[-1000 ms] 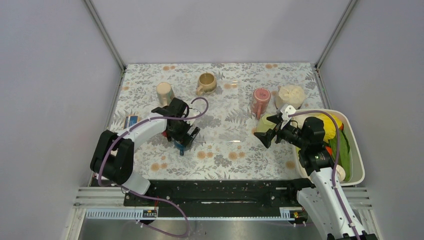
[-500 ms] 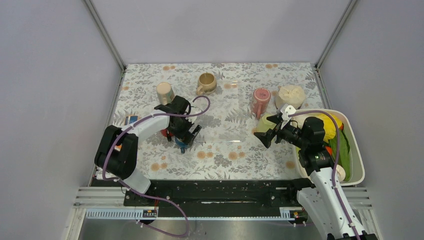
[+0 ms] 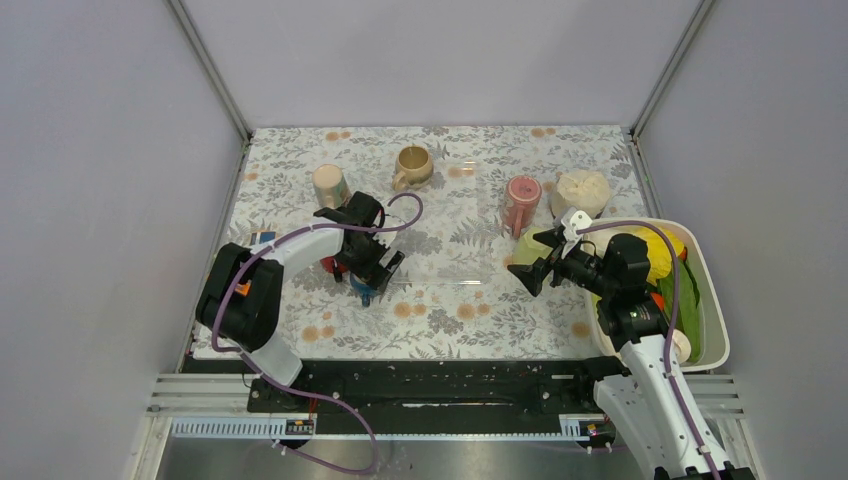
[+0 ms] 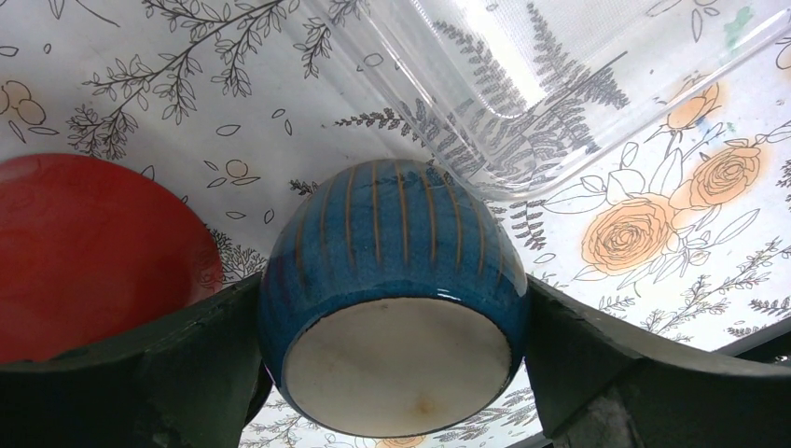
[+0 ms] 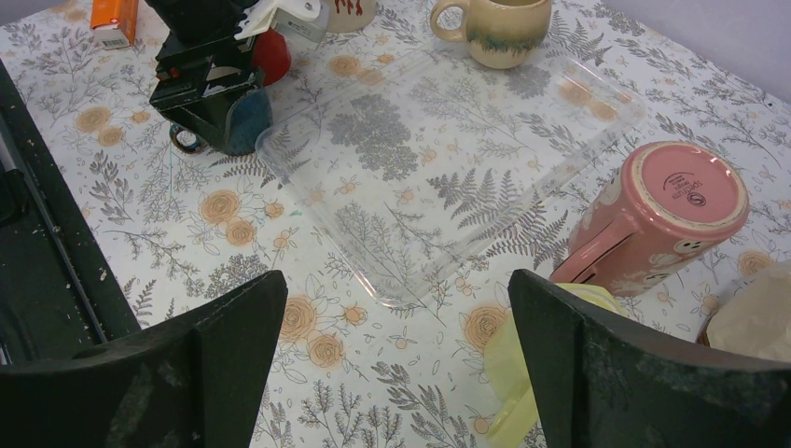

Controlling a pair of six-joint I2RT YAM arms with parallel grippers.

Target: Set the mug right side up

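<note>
Since a second ago, my left arm's elbow has swung in toward the middle of the table, while the left gripper (image 3: 366,268) has hardly shifted from its spot over the blue mug (image 4: 396,243). My right arm has not moved.

On the left, my jaws are spread as wide as they go and straddle the blue mug, one finger close against each side of its round body. I cannot tell whether either finger actually touches it. The mug stands upside down on the flowered tablecloth (image 3: 440,320), its pale unglazed base facing my wrist camera. It sits just beside the near left corner of the clear plastic tray (image 5: 420,187), with a red object (image 4: 93,243) right next to it on the other side.

The right gripper (image 5: 396,285) hangs above the near right part of the table with its jaws wide apart and nothing between them. Close to it a pink cup (image 5: 667,210) shows its base upward. A tan mug (image 5: 494,23) stands upright at the far side, beyond the tray. The white basin (image 3: 715,330) sits at the right edge of the table.
</note>
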